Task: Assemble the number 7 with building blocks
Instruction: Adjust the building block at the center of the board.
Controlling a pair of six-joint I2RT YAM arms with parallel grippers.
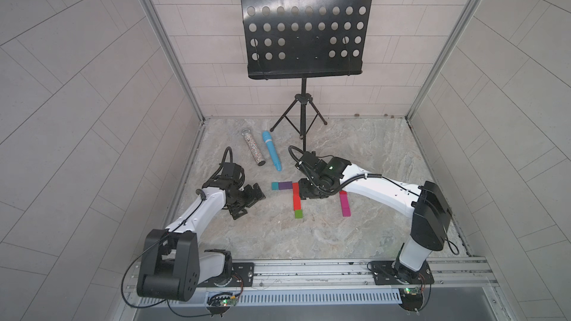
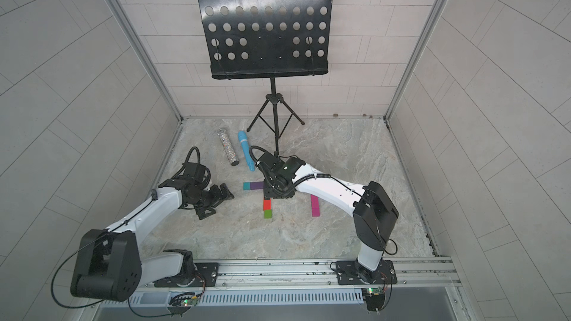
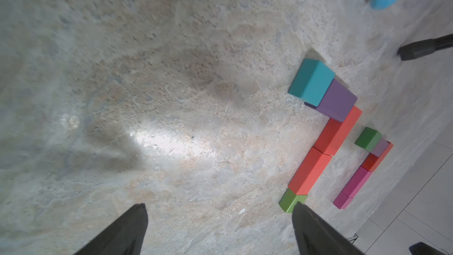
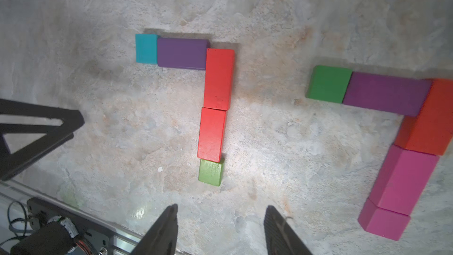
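The building blocks lie flat as two 7 shapes. In the right wrist view, one has a teal square (image 4: 146, 49), a purple bar (image 4: 182, 53), two red bars (image 4: 219, 78) and a green square (image 4: 211, 172). The other has a green square (image 4: 328, 84), a purple bar (image 4: 384, 93), a red bar (image 4: 431, 118) and magenta blocks (image 4: 404, 180). My right gripper (image 4: 220, 217) hangs open and empty above the floor between the shapes (image 1: 310, 193). Its arm hides the top of the magenta-stemmed shape (image 1: 344, 203) in both top views. My left gripper (image 3: 219, 214) is open and empty, left of the red stem (image 1: 296, 199).
A black music stand (image 1: 304, 29) stands at the back, its tripod feet (image 1: 299, 125) on the floor. A glittery silver tube (image 1: 254, 149) and a blue microphone (image 1: 272, 153) lie behind the blocks. The arms' mounting rail (image 1: 309, 268) runs along the front edge.
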